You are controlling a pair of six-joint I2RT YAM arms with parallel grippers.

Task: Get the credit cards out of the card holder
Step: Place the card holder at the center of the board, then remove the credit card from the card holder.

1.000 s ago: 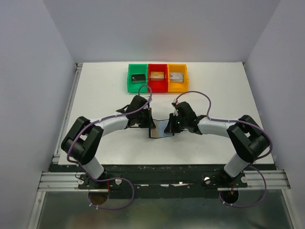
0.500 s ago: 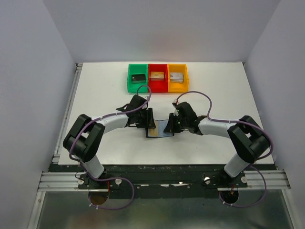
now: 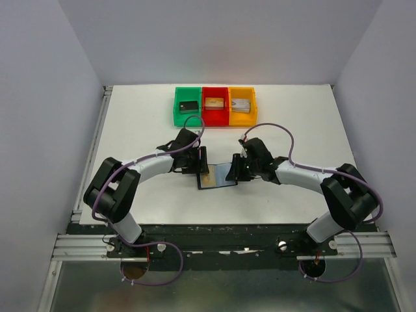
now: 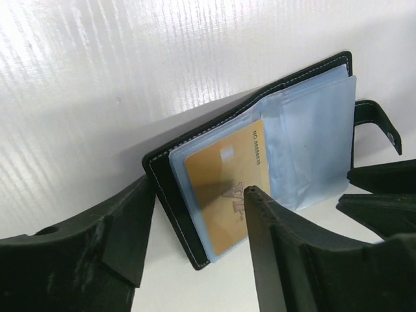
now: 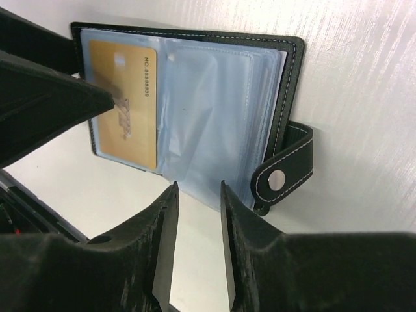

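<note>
Near edge: L arm base [image 3: 128, 229] and R arm base [image 3: 320, 227] stand side by side on the black mounting rail [image 3: 221, 235]. Mid-table: the small flat black bifold card holder [image 3: 218, 175] lies open and flat on the white tabletop [image 3: 143, 130], betw. the two grippers, w/ its clear bluish plastic sleeves [image 5: 208, 110] facing up. One tan-gold rectangular credit card [image 4: 224, 185] sits inside the sleeve on the holder's left half; no other cards can be made out. L gripper [image 4: 198, 195]: jaws released and set wide apart, nothing clamped. One finger stands beside the holder's outer left edge; the other fingertip [image 4: 250, 192] is over the gold card, contact cannot be confirmed. R gripper [image 5: 197, 188]: jaws released w/ a narrow gap, nothing betw. them, just beside the sleeve edge on the holder's right half. A black stitched closure strap w/ metal snap stud [image 5: 281, 180] projects from the holder's right edge. Far side: three plastic bins in a touching row, green bin [image 3: 177, 107] at L, red bin [image 3: 215, 118] at ctr, orange bin [image 3: 253, 107] at R, holding a black block [image 3: 189, 106], a tan block [image 3: 215, 103] and a grey block [image 3: 240, 104] resp.
</note>
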